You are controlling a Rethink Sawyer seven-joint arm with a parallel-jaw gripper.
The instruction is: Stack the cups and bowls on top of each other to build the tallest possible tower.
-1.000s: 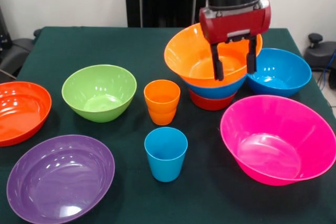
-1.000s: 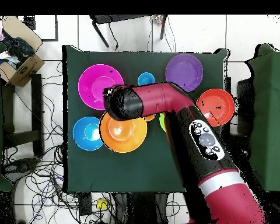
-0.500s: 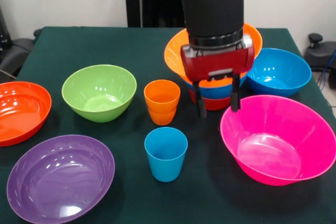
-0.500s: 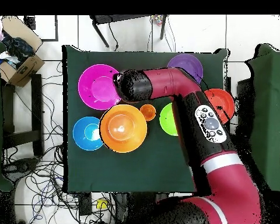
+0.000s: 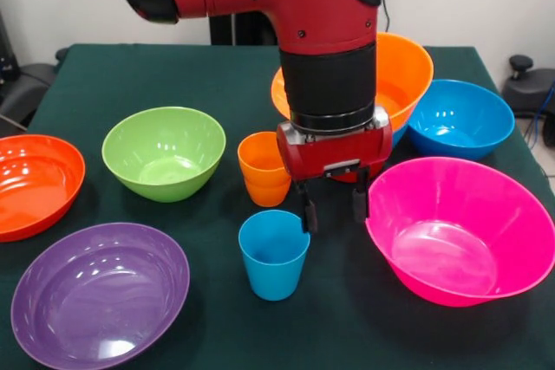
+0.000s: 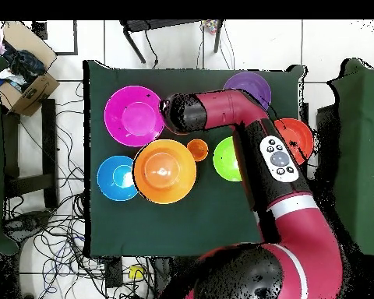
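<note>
A: Front view first. Where is the gripper point(image 5: 334, 207)?
B: Hanging low over the counter point(image 5: 130, 75), between the light blue cup point(image 5: 274, 254) and the pink bowl point(image 5: 461, 228). One of its two dark fingers point(image 5: 308, 210) is just above the blue cup's rim, at the side nearer the pink bowl. The fingers are spread apart with nothing between them.

A: And the tower point(image 5: 381, 97)?
B: Behind the arm, toward the robot's side of the counter. An orange bowl point(image 5: 403, 71) sits on top; the arm hides most of what is under it. A blue bowl point(image 5: 460, 117) stands just beside it.

A: The other pieces?
B: An orange cup point(image 5: 263, 165) stands near the blue cup, on the robot's side of it. The lime green bowl point(image 5: 163, 152), a red-orange bowl point(image 5: 35, 184) and the purple bowl point(image 5: 98, 292) are spread on the other side, each alone.

A: Does the overhead view agree?
B: Yes. The arm's head point(image 6: 182, 114) covers the blue cup there, next to the pink bowl point(image 6: 132, 115). The orange bowl point(image 6: 164, 170) touches the blue bowl point(image 6: 116, 177), and the orange cup point(image 6: 197, 149) lies between it and the green bowl point(image 6: 225, 158).
</note>
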